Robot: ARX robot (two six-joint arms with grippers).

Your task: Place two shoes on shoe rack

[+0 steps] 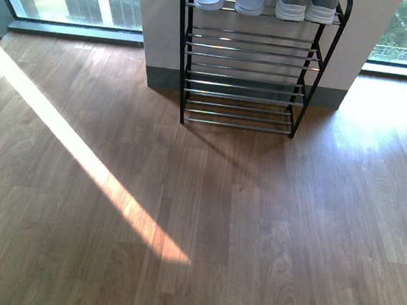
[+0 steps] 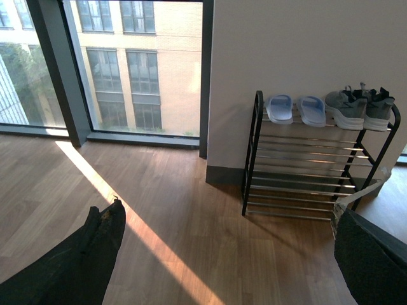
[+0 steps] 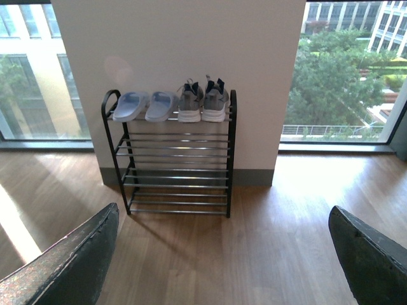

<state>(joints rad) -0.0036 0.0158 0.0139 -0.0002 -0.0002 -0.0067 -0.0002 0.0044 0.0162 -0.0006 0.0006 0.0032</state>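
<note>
Wood floor (image 1: 204, 225) before shoe rack (image 3: 175, 159) bare, wide open on approach from every side. Rack stands against wall (image 3: 178, 44), back closed off. Top shelf taken end to end: pale blue slides (image 3: 143, 105) on left half, grey sneakers (image 3: 203, 101) touching beside them on right. Lower chrome-rod tiers (image 1: 243, 80) free, reachable from front between black side frames. Windows flank wall either side.
</note>
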